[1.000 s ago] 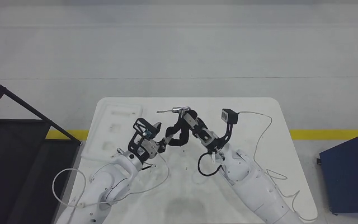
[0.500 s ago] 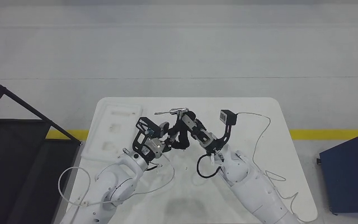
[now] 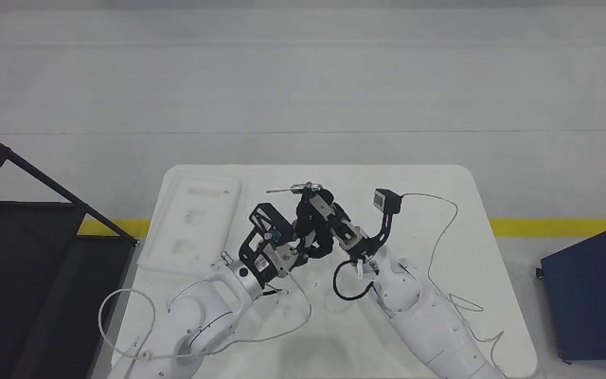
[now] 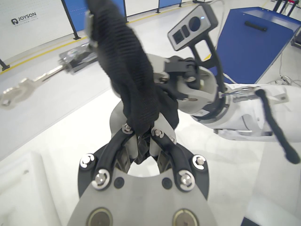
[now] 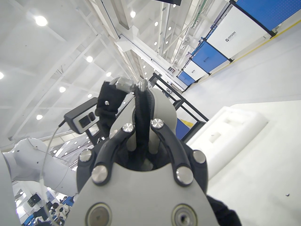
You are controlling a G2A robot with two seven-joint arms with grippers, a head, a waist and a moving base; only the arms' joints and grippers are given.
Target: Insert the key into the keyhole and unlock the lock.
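Starting at the left of the table (image 3: 350, 180), I am seeing a white foam tray (image 3: 194, 223) lying well apart from the work. Next comes the left gripper (image 4: 96, 5). Its 2 black-sleeved fingers are pressing together on nothing, and it is hanging just beside the right arm's fingers, short of the key.

The key (image 4: 20, 89) is sticking out sideways above the table, with its head pointing toward the tray side and its blade running into the lock (image 4: 75, 57). I am judging it to be sitting in the keyhole already, though the joint between them is too small for me to tell whether it is fully home. Furthest right, the right gripper (image 5: 141, 91) is pinching the lock at its fingertips and holding it up off the table.

So I am reading step 1, the insertion, as done or nearly so, and step 2, the turn, as not yet begun. For the next move I am planning to spread the left fingers, bring them around the key's flat head and close on it. Then I am planning to twist about the blade's line while the right gripper is bracing the lock. I am expecting the head to slip if the pinch lands off-centre.
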